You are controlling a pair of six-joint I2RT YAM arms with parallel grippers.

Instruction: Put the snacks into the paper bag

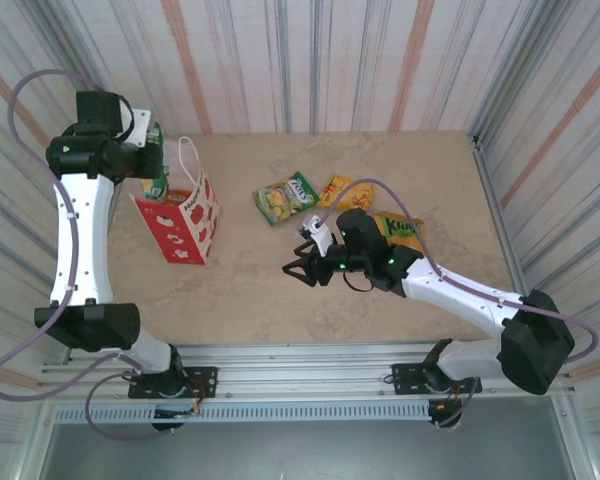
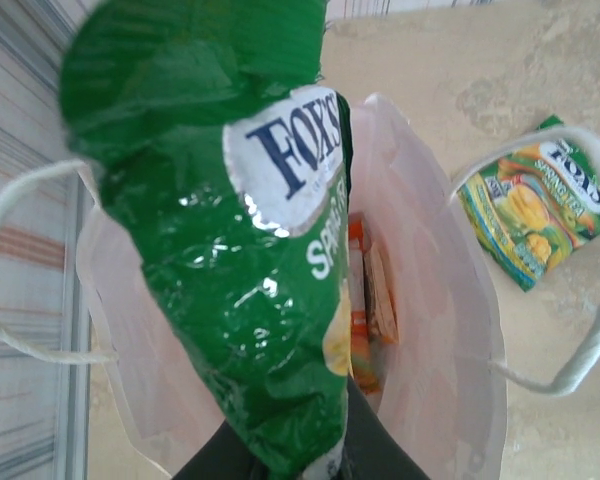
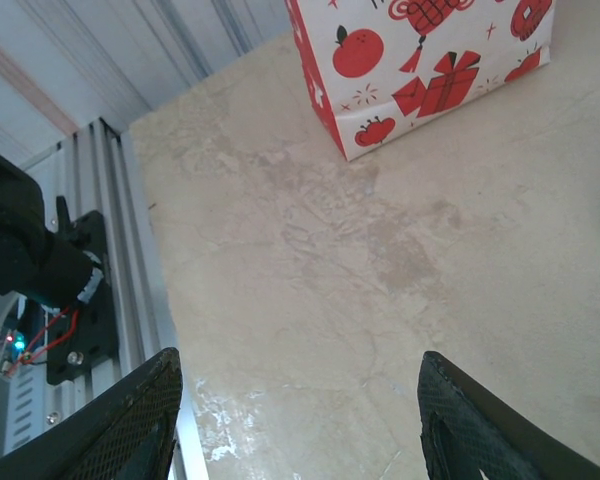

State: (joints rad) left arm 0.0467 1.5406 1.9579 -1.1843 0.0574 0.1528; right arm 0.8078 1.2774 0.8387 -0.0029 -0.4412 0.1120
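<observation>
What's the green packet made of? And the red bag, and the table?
The green packet is probably thin plastic film: glossy, wrinkled, with bright glints. The bag is likely matte paper, with crisp folded edges and printed pictures. The table is smooth with beige mottling like stone, maybe laminate; I cannot tell.

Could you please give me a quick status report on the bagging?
Left gripper shut on green packet, above paper bag mouth. Right gripper open over bare table. Orange packets inside bag; loose packets on table. Bag mouth partly covered by green packet.
</observation>
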